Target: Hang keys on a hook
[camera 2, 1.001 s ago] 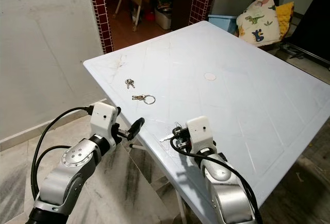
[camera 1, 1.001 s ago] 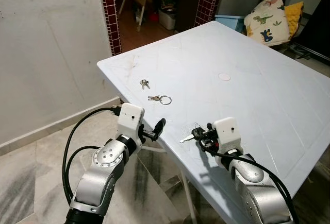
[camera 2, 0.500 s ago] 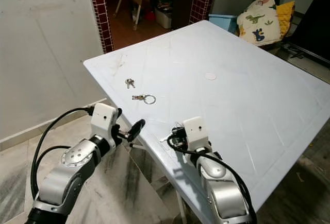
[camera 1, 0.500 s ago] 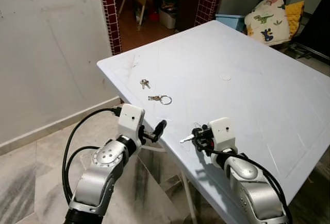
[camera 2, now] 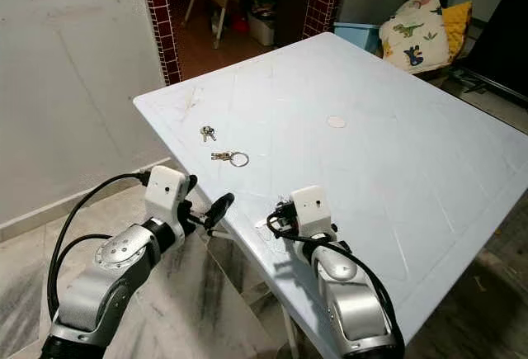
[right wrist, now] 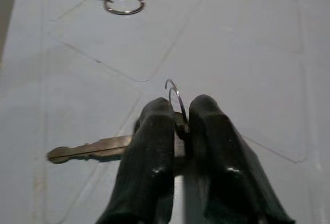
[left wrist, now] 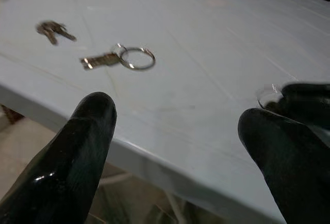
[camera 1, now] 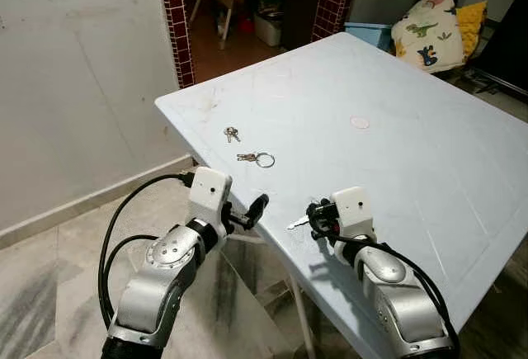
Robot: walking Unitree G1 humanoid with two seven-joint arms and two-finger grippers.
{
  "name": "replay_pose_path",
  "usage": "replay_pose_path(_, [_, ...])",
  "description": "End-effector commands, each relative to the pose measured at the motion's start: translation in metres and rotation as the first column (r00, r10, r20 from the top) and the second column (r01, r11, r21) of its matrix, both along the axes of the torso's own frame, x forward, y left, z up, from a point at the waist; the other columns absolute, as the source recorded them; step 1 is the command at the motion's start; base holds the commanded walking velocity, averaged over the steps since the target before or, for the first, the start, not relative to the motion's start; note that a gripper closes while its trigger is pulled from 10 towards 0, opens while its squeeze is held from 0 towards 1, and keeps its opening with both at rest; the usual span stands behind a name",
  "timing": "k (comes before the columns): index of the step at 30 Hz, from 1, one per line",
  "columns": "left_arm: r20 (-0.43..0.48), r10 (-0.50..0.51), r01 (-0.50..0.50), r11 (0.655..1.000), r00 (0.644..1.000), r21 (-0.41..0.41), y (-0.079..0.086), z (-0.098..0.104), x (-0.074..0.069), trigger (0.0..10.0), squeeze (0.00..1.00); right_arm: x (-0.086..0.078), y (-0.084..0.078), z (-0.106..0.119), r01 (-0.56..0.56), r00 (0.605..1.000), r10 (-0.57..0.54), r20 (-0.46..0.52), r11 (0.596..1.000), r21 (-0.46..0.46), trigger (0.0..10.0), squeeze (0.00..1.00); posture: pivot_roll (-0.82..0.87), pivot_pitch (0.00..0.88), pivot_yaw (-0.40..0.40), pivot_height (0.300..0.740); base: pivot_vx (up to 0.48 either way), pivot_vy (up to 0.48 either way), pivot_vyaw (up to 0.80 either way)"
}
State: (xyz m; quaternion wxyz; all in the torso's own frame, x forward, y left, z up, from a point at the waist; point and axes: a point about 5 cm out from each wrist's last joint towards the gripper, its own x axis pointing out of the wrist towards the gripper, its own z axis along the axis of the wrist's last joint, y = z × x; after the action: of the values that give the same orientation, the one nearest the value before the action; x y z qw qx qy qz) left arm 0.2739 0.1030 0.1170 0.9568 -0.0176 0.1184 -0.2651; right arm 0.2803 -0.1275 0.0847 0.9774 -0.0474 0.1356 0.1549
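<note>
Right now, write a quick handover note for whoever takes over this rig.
Right gripper: jaws shut on a key with ring, low over the near part of the white table.
Left gripper: jaws open, holding nothing, beside the table's near edge.
On the table, untouched: a key on a large ring and a small key pair beyond it.
Done: one key set grasped.
Left: find the hook, which I can't see from here, and hang the keys.
</note>
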Motion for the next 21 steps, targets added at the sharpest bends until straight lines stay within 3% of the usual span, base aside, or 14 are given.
replay_pose_path(1, [-0.001, -0.024, 0.024, 1.0, 1.0, -0.008, 0.0, 0.003, -0.003, 10.0, 0.0, 0.0, -0.005, -0.003, 0.016, 1.0, -0.016, -0.005, 1.0, -0.006, 0.0, 0.0, 0.09, 0.056, -0.045, 0.74, 0.0, 0.0, 0.0])
replay_pose_path(8, [-0.09, -0.12, 0.121, 0.993, 0.989, 0.006, 0.005, -0.007, -0.017, 10.0, 0.0, 0.001, -0.009, -0.003, 0.037, 0.999, -0.037, -0.002, 0.999, -0.004, 0.0, 0.0, 0.1, 0.056, -0.044, 0.74, 0.0, 0.0, 0.0])
replay_pose_path(21, [-0.112, -0.166, 0.169, 0.986, 0.98, 0.014, 0.001, -0.007, -0.02, 10.0, 0.0, 0.006, -0.013, -0.002, 0.06, 0.998, -0.061, 0.01, 0.998, 0.008, 0.0, 0.0, 0.1, 0.056, -0.048, 0.74, 0.0, 0.0, 0.0])
